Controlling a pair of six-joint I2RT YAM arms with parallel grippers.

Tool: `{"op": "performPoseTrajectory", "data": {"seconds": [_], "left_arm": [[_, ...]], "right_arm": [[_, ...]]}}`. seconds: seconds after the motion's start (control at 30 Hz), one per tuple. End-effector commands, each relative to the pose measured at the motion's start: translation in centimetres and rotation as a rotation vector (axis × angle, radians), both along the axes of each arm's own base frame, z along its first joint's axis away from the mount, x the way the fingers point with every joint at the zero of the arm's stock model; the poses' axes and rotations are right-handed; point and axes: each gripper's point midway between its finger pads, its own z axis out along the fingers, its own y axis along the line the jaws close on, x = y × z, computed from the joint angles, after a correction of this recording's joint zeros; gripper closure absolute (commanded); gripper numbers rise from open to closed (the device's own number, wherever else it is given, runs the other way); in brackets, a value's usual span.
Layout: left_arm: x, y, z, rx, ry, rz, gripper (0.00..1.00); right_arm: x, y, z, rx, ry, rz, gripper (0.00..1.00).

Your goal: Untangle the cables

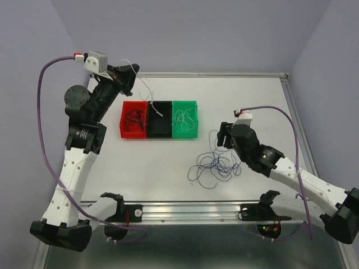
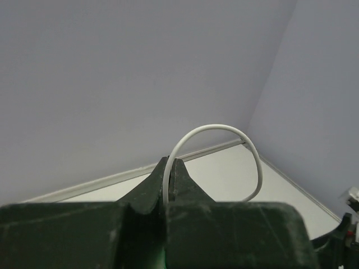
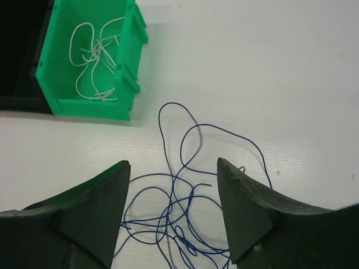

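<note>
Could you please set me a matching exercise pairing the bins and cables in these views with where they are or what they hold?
Things:
1. green bin
2. red bin
3. blue cables
4. white cable loop

Places or contents:
A. pinched in the left end effector
B. holds dark cables
C. loose on the table
D. holds thin white cables

Pairs: 1-D, 2-B, 3-C, 4-A.
</note>
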Motion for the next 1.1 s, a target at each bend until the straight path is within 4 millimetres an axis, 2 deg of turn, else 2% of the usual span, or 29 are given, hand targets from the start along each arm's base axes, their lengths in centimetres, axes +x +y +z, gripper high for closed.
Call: {"op": "performPoseTrajectory", "data": {"seconds": [0.0,0.13,0.3,0.43,0.63,0.73,0.83,0.9,0.93,1.03,1.07], "left_arm": [[-2.7,-2.1,1.9,0.013,-0.078,-0.116,1.00],[-2.6,-3.9,1.2,0.012,-0.053,-0.166,1.00],[-2.1,-8.0,0.1,0.020,-0.019,-0.242,1.00],[-1.1,-9.3,0.3,0.024,-0.018,-0.239,1.00],[0.8,-11.1,-0.7,0.014,0.025,-0.275,1.00],[2.0,-11.9,-2.1,0.013,0.055,-0.275,1.00],[4.0,-12.9,-4.9,0.028,0.104,-0.274,1.00],[4.9,-13.3,-6.0,0.037,0.126,-0.271,1.00],[5.7,-13.8,-7.3,0.052,0.151,-0.273,1.00],[7.1,-14.3,-9.8,0.077,0.195,-0.263,1.00],[7.9,-14.8,-11.5,0.099,0.217,-0.263,1.00]], "right_arm": [[0.9,2.8,5.3,0.106,-0.118,0.115,0.28],[0.9,3.5,5.7,0.121,-0.139,0.150,0.21],[1.3,3.1,6.2,0.123,-0.167,0.122,0.17],[1.1,3.1,6.6,0.135,-0.184,0.126,0.17],[0.8,1.5,7.3,0.159,-0.219,0.065,0.17],[0.2,0.6,7.9,0.180,-0.243,0.047,0.17],[-0.5,-0.4,8.5,0.209,-0.275,0.028,0.17],[-1.0,-0.9,9.0,0.226,-0.294,0.028,0.17],[-1.2,-1.1,9.1,0.230,-0.300,0.028,0.17],[-1.8,-1.7,9.5,0.249,-0.323,0.026,0.17],[-2.0,-1.9,9.7,0.253,-0.333,0.030,0.17]]}}
